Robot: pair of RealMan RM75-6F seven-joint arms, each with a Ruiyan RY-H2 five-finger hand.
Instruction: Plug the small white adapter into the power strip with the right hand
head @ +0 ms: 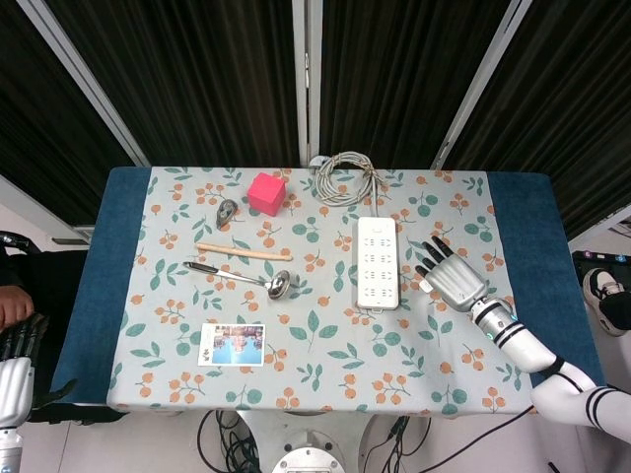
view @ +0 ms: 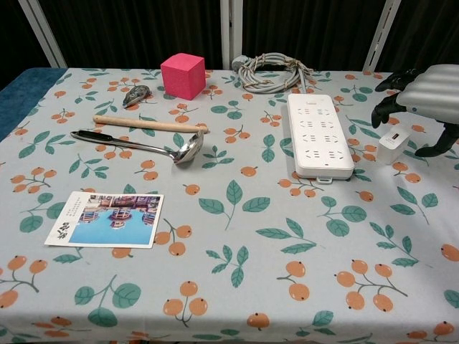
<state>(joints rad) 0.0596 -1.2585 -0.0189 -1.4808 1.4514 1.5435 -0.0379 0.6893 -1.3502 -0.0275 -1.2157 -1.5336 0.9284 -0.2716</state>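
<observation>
The small white adapter (view: 393,145) rests on the cloth just right of the white power strip (view: 318,134), apart from it. My right hand (view: 424,94) hovers over the adapter with its fingers spread and holds nothing; dark fingertips (view: 379,111) hang at the adapter's far left and the thumb sits to its right. In the head view the right hand (head: 450,275) lies beside the power strip (head: 378,262) and hides most of the adapter. My left hand (head: 16,367) hangs off the table at the lower left, empty.
The strip's coiled grey cable (head: 345,177) lies at the far edge. A pink cube (head: 266,193), a small grey object (head: 227,211), a wooden stick (head: 242,252), a metal ladle (head: 242,276) and a photo card (head: 233,345) occupy the left half of the floral tablecloth (head: 325,384).
</observation>
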